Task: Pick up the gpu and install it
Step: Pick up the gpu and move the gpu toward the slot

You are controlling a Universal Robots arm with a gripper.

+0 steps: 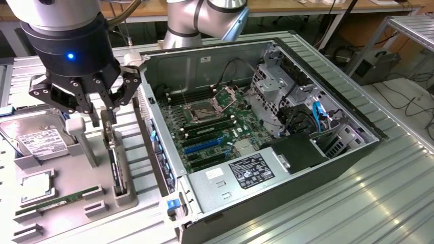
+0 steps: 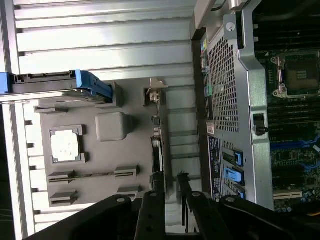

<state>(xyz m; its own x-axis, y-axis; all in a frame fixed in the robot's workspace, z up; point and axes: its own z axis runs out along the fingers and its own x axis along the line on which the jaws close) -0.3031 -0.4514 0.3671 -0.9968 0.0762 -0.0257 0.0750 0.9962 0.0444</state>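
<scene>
— On the grey moulded holder tray (image 1: 68, 175), where does my card stand?
— Your gpu (image 1: 117, 168), the thin circuit card with a silver end bracket, stands on edge in a slot. Its long axis runs alongside the open black-and-silver computer case (image 1: 203, 61). Its bracket end points away from your black gripper (image 1: 101, 119).
— And the jaws?
— Spread apart, one on each side of the card's other end. Whether they touch it, you cannot tell.
— What's underneath?
— A ribbed metal counter (image 1: 352, 203) carries your tray and case. A silver hard drive with a white label (image 1: 37, 134) and a long narrow green memory stick (image 1: 58, 201) share the tray. Wooden workbenches (image 1: 285, 6) stand behind.
</scene>
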